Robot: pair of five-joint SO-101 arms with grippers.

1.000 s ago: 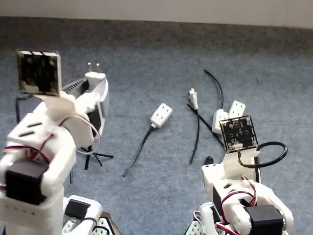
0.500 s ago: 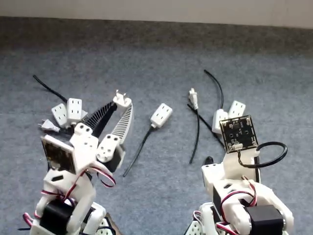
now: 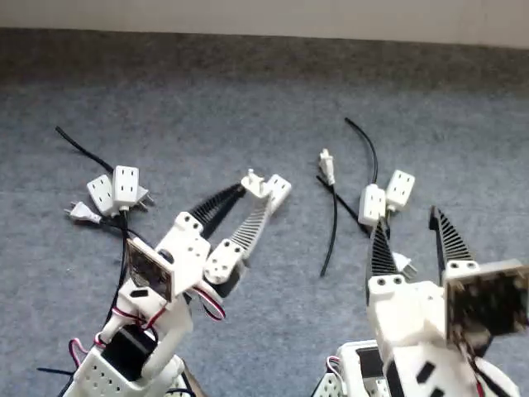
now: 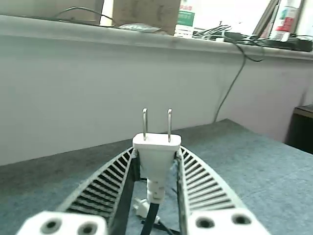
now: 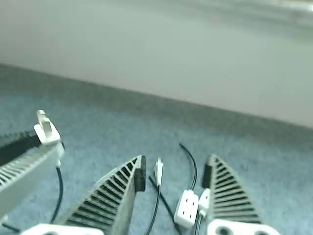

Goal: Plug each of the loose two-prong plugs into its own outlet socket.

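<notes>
My left gripper (image 3: 254, 190) is shut on a white two-prong plug (image 3: 252, 179), whose prongs stick out past the fingertips (image 4: 156, 147). The plug hangs right beside a white outlet socket (image 3: 278, 188) in the middle of the carpet; I cannot tell whether they touch. My right gripper (image 3: 405, 220) stands open just short of two white sockets (image 3: 372, 203) (image 3: 400, 188), with nothing between its fingers (image 5: 175, 166). A loose plug (image 3: 327, 165) on a black cord lies left of them. At the far left lie two more sockets (image 3: 126, 184) and another plug (image 3: 80, 213).
Black cords (image 3: 334, 219) run across the grey carpet between the middle and right sockets, and one (image 3: 78, 149) trails off behind the left cluster. A pale wall (image 3: 264, 15) bounds the far side.
The left arm came down from an upright pose and swung right, carrying the plug to the middle socket. The right arm tipped forward, so its open fingers now point at the right sockets.
</notes>
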